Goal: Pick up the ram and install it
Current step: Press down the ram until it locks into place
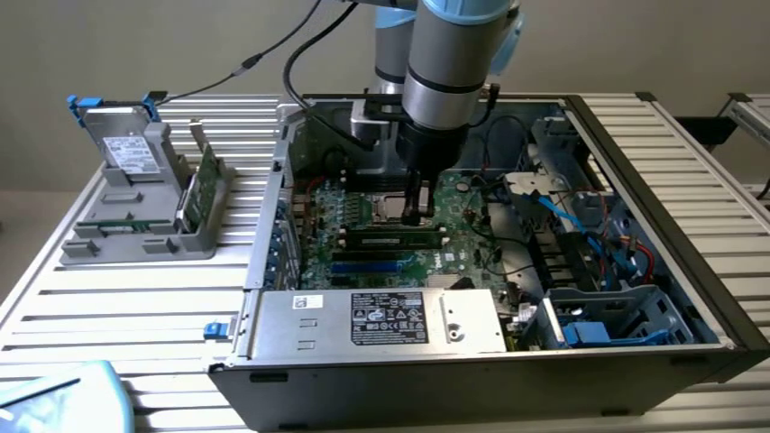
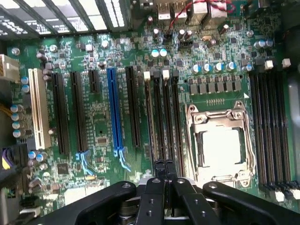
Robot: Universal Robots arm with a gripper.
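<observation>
the computer case (image 1: 710, 298) lies open on the table (image 1: 121, 307). the motherboard (image 1: 457, 225) lies in the case. the ram (image 1: 391, 241) sits on the motherboard, the gripper (image 1: 416, 219) just above it. the power supply (image 1: 373, 320) occupies the case's near edge. a holder (image 1: 132, 230) stands at the table's edge on the exterior view's left.

Plain beige wall (image 1: 144, 45), slatted table (image 1: 132, 307).

We see a green motherboard (image 2: 101, 126) crossed by black slots (image 2: 60, 115), with one blue slot (image 2: 114, 110) and one cream-white slot (image 2: 38, 108) among them. Its processor socket (image 2: 220, 147) is silver with a pale centre. The gripper (image 2: 164, 165) is black, on an arm (image 1: 448, 63) of grey and light blue. The ram (image 1: 391, 241) looks dark, almost black. The power supply (image 1: 373, 323) is silver with a black-and-white label. We note a grey rack (image 1: 139, 225) holding a silver drive with blue tabs (image 1: 118, 135) and a green card (image 1: 202, 185).
</observation>
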